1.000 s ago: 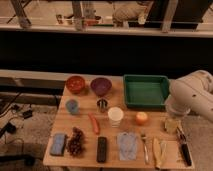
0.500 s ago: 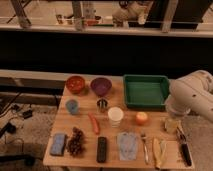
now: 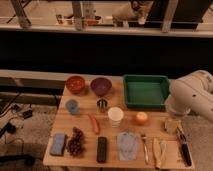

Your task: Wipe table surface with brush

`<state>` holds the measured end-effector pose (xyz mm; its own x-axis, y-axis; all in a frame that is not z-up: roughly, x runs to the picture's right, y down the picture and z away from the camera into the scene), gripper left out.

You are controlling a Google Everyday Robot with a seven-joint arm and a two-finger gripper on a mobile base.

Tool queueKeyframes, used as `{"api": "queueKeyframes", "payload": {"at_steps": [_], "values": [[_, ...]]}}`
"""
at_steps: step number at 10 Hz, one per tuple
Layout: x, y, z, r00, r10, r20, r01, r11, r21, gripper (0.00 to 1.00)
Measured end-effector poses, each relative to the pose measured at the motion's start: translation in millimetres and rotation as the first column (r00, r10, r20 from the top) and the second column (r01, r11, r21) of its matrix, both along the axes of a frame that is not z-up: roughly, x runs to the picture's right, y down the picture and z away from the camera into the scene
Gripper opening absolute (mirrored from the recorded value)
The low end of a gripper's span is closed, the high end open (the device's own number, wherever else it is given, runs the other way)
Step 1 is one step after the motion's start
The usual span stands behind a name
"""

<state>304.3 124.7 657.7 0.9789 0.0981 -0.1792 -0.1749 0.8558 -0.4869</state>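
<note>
Camera view is showing the gripper (image 3: 172, 125) hanging high at the table's right edge, under the bulky white arm (image 3: 195, 95). Its pale fingers are standing spread and pinching nothing, though the murky light is making their outline hard to trace. Lower down, toward the front edge, the brush (image 3: 184, 149) is lying flat on the table surface (image 3: 82, 122), black handle nearest the front, paler end pointing up toward the gripper. Whether the two are touching I cannot tell.

Left of the brush a banana (image 3: 158, 154) and a silver fork (image 3: 145, 149) are lying side by side, then a blue cloth (image 3: 127, 145) and a flat black bar (image 3: 102, 149). Farther back an orange (image 3: 141, 118) is sitting beside a white cup (image 3: 115, 116), and behind them a green tray (image 3: 145, 92) is standing at the far edge.
</note>
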Motion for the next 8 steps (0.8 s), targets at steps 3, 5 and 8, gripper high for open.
{"api": "queueKeyframes", "payload": {"at_steps": [3, 5, 8], "values": [[0.0, 0.0, 0.0, 1.000, 0.000, 0.000, 0.000, 1.0000, 0.000, 0.80], [0.1, -0.2, -0.2, 1.000, 0.000, -0.001, 0.000, 1.0000, 0.000, 0.80], [11.9, -1.0, -1.8, 0.993, 0.091, -0.070, -0.088, 0.9953, 0.039, 0.80]]}}
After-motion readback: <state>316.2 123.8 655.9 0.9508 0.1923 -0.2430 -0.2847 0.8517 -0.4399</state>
